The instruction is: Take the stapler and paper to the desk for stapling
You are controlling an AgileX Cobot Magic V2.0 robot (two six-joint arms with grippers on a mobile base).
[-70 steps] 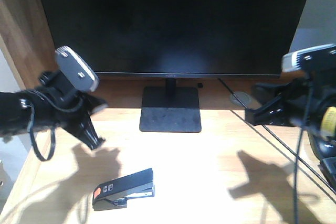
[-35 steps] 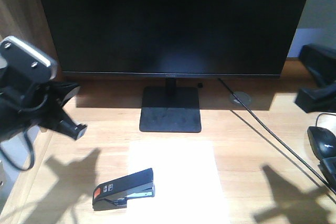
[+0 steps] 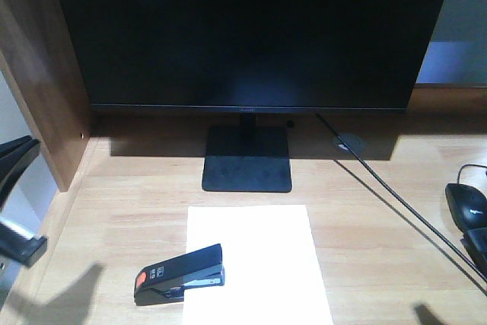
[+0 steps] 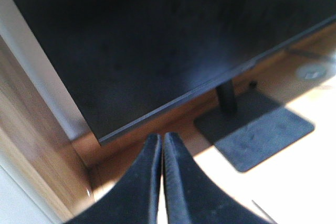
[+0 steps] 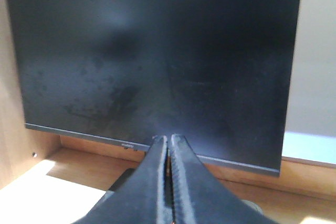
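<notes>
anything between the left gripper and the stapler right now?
Nothing visible. The left gripper, fingers closed together, sits off the desk's left edge. The stapler lies partly on bare desk at the paper's left edge. The monitor stand is farther back, off that line.

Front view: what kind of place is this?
Likely an office desk: a large monitor on a stand, a mouse at the right edge, and a stapler lying partly on paper.

Closed left pincer (image 4: pixel 162 153) before monitor (image 4: pixel 157 45)
</notes>
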